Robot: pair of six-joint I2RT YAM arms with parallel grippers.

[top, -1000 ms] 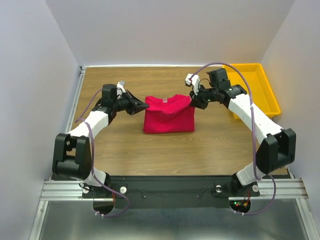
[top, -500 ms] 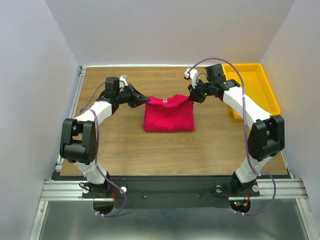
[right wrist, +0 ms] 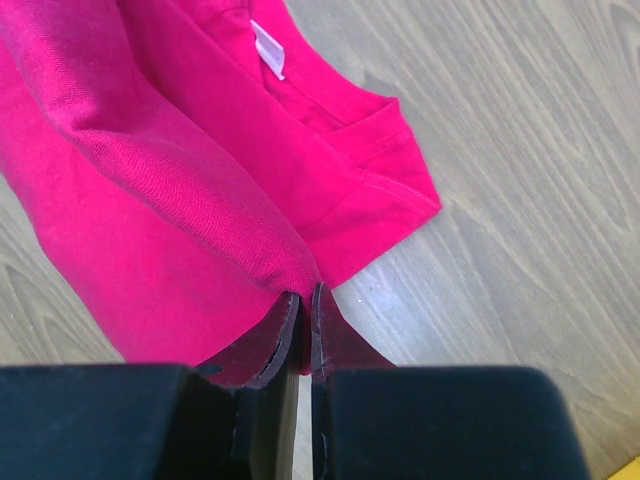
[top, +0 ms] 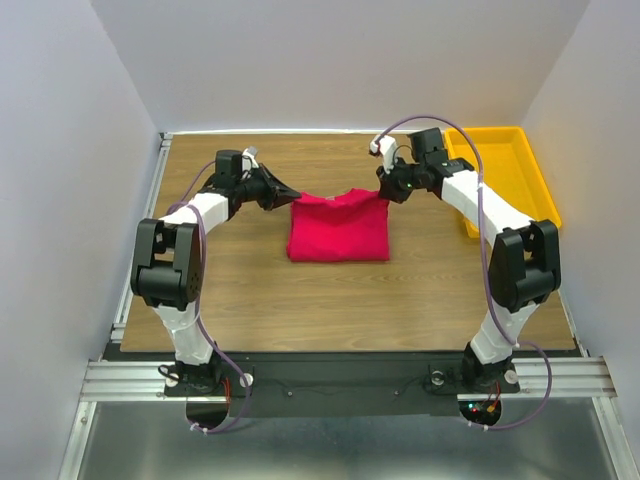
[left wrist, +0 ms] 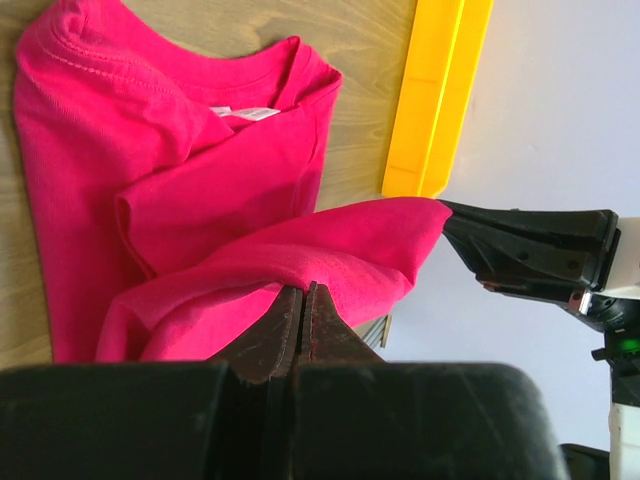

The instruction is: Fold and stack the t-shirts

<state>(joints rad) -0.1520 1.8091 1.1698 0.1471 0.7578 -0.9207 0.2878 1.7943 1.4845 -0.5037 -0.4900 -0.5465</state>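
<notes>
The crimson-pink t-shirt (top: 337,228) lies partly folded in the middle of the wooden table. My left gripper (top: 293,199) is shut on its far left corner, and my right gripper (top: 385,196) is shut on its far right corner. Both hold that edge lifted a little above the table. In the left wrist view the cloth (left wrist: 230,190) drapes from my left gripper (left wrist: 303,290), with the collar and white neck label behind. In the right wrist view my right gripper (right wrist: 303,292) pinches a fold of the shirt (right wrist: 150,180) over the wood.
A yellow tray (top: 513,180) stands at the far right of the table (top: 250,290), just right of my right arm. It shows as a yellow rim (left wrist: 437,95) in the left wrist view. White walls enclose the table.
Both grippers have moved toward the far side of the table, drawing the shirt's far edge with them. Both arms have stretched out further.
</notes>
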